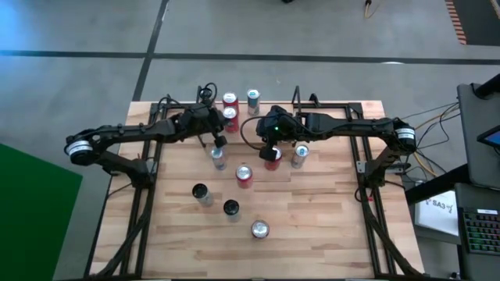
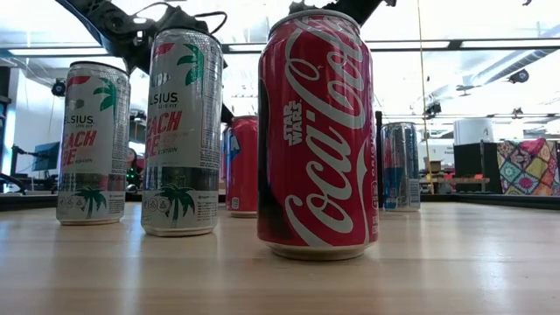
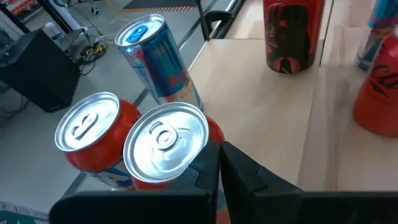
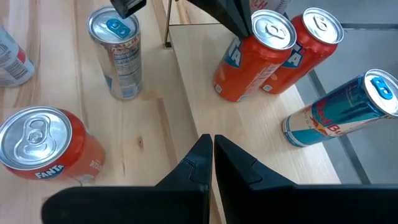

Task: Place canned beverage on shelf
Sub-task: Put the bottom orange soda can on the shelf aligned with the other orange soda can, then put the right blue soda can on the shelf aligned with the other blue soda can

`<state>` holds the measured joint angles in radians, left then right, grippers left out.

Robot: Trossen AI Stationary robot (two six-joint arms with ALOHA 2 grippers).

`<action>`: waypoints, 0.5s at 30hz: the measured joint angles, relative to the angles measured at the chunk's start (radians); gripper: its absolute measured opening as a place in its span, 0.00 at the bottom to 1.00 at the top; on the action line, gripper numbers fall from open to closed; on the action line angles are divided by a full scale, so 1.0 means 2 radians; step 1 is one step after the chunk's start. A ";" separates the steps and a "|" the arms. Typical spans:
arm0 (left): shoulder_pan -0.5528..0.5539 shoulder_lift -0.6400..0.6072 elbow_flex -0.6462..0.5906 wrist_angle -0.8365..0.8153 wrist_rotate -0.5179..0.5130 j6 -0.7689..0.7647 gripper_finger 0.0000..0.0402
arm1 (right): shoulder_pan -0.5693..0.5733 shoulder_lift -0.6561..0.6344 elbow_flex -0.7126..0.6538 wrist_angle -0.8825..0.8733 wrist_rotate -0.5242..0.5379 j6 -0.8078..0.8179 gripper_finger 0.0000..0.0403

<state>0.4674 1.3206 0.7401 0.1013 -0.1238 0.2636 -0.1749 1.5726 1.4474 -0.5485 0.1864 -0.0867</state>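
Already several cans stand on the shelf; both hands are empty.

Nearest in the low view, a red Coca-Cola aluminium can stands upright on the light wooden table. Farther back, the right hand and left hand, fingers pressed together on nothing, hover by the wooden shelf. Such a can is probably light if empty, stiff, smooth and slippery; grip its cylindrical wall at mid-height.
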 joint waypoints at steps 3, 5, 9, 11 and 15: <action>-0.001 -0.003 0.000 0.000 0.000 -0.006 0.00 | 0.000 0.000 0.000 0.000 0.000 0.000 0.02; -0.004 -0.011 0.000 0.004 0.003 -0.009 0.00 | 0.000 0.000 -0.001 0.000 0.000 0.000 0.02; -0.012 -0.034 0.000 0.008 0.005 -0.017 0.00 | 0.000 0.000 -0.011 0.000 0.000 0.003 0.02; -0.019 -0.053 -0.001 0.007 0.008 -0.027 0.00 | 0.000 0.000 -0.018 0.002 0.000 0.012 0.02; -0.036 -0.097 -0.013 0.013 0.051 -0.043 0.00 | 0.000 0.000 -0.040 0.038 -0.001 0.024 0.02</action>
<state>0.3963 1.1260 0.7143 0.1263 -0.0222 0.1766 -0.1748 1.5726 1.3675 -0.4729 0.1846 -0.0378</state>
